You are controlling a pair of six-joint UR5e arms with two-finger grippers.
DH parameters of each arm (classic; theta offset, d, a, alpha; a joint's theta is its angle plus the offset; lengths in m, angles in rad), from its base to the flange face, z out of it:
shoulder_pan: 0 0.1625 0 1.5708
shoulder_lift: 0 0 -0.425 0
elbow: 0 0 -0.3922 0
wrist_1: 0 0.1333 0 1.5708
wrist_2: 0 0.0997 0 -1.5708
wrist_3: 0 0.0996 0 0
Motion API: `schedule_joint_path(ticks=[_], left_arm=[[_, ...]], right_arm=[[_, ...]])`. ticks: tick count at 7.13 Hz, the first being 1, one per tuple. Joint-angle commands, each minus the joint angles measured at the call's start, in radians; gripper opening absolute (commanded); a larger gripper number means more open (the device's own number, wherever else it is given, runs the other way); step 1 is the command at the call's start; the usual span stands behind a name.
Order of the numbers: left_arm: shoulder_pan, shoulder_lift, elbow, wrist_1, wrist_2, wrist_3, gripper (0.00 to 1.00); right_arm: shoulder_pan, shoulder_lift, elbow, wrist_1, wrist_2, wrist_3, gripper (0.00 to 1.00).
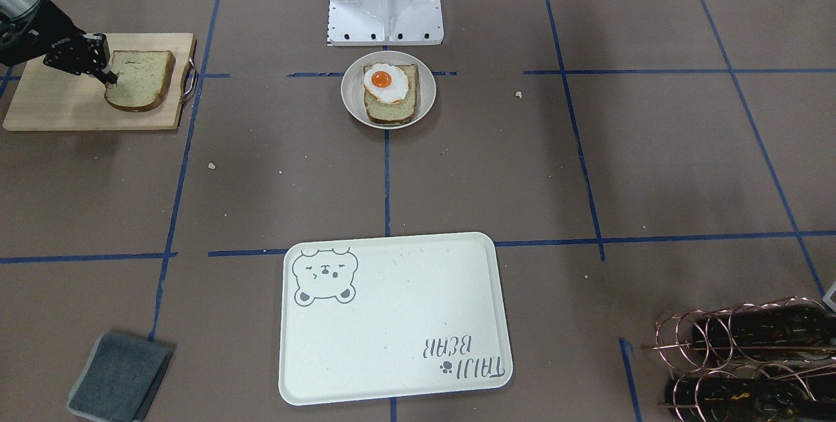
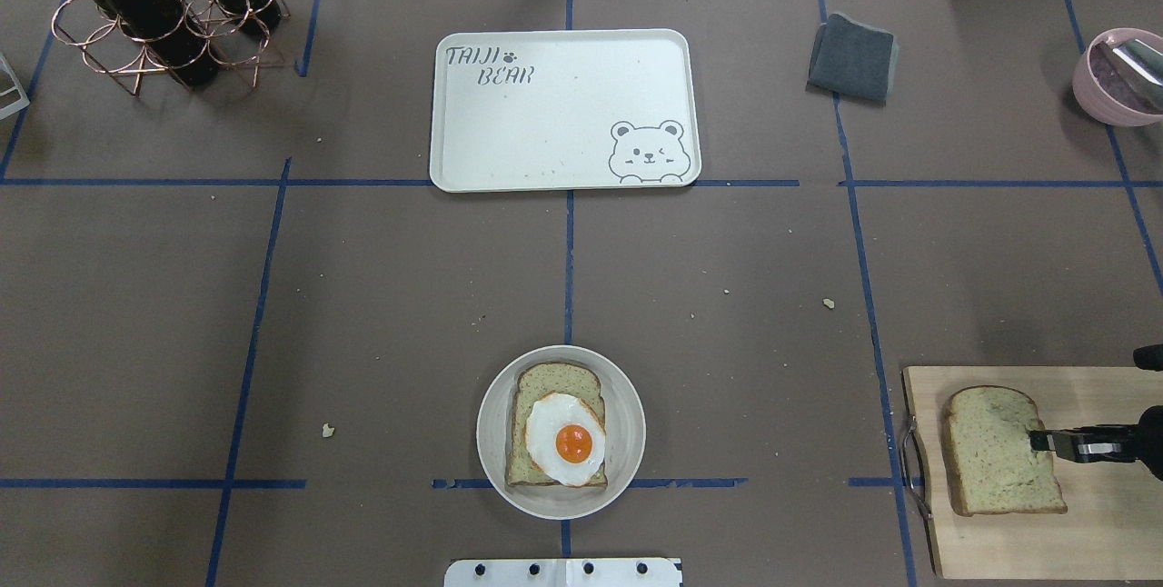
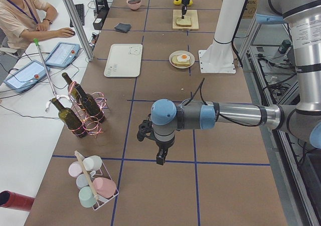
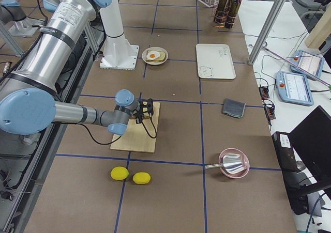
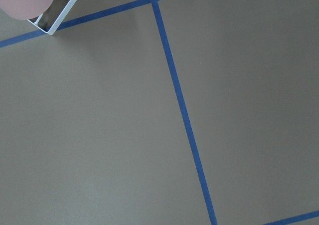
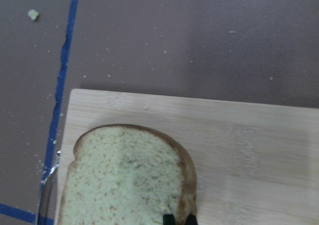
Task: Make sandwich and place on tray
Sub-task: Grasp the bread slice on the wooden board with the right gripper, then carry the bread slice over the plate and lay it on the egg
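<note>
Wooden board (image 2: 999,542): bread slice (image 2: 995,451) pinched by right claw (image 2: 1036,440).
Dish (image 2: 491,442): egg (image 2: 565,440) laid on bread (image 2: 554,383).
Tray (image 2: 563,114): nothing placed yet.
Left claw (image 3: 159,158): open and empty.

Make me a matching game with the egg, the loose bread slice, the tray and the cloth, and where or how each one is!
Things:
1. egg
2. loose bread slice
3. tray
4. cloth

Matches:
A. on the wooden board
B. has a bear drawing
C. on the bread in the round dish
D. grey and folded

Pairs: 1-C, 2-A, 3-B, 4-D
</note>
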Motion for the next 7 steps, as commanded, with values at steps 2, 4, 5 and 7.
schedule_joint_path(ticks=[2,4,5,7], left_arm=[[0.000,0.002,0.003,0.000,0.000,0.000,1.00],[-0.001,0.006,0.011,0.002,0.000,0.000,1.00],[-0.001,0.008,0.011,0.003,0.000,0.000,1.00],[-0.001,0.008,0.012,0.003,0.000,0.000,1.00]], right_arm=[[0.054,0.014,0.160,-0.003,0.119,0.036,0.00],[0.073,0.113,0.208,-0.022,0.146,0.109,0.00],[0.073,0.231,0.208,-0.105,0.136,0.180,0.00],[0.015,0.484,0.204,-0.358,0.089,0.296,0.00]])
